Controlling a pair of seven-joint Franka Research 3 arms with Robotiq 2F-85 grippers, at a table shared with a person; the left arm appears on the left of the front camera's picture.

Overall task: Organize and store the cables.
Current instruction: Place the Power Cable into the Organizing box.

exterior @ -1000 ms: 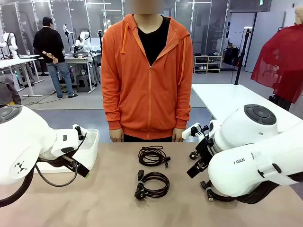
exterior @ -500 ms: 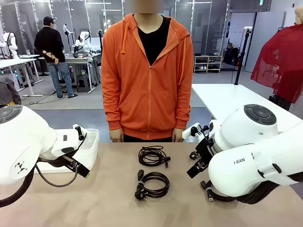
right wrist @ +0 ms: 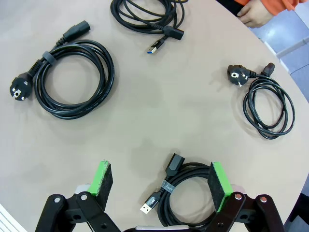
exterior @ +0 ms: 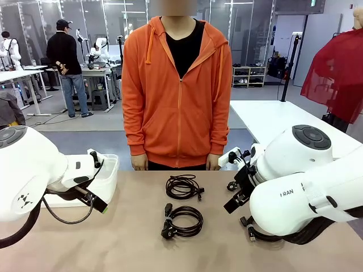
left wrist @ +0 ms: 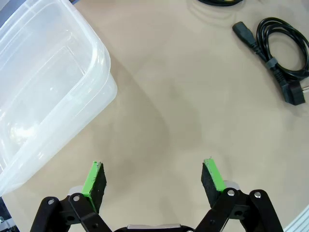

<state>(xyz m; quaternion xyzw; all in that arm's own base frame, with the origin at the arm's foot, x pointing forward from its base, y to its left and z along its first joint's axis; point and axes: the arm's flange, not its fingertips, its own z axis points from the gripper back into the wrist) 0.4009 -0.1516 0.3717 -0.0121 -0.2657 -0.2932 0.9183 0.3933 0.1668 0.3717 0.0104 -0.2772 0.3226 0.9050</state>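
Several coiled black cables lie on the beige table (exterior: 130, 243). One power cord coil (exterior: 181, 221) (right wrist: 72, 79) (left wrist: 285, 55) lies in the middle, a thinner USB coil (exterior: 182, 186) (right wrist: 147, 14) beyond it. In the right wrist view, a small power coil (right wrist: 265, 104) lies at the right and a USB cable coil (right wrist: 186, 195) sits just ahead of my right gripper (right wrist: 161, 181), which is open and empty above it. My left gripper (left wrist: 153, 180) hangs open and empty over bare table beside a clear plastic bin (left wrist: 43, 92) (exterior: 108, 173).
A person in an orange hoodie (exterior: 177, 96) stands at the far edge, hands down by the table, one hand (right wrist: 253, 14) near the cables. The bulky white arms (exterior: 300, 187) flank the middle. Another white table (exterior: 272, 116) stands behind at right.
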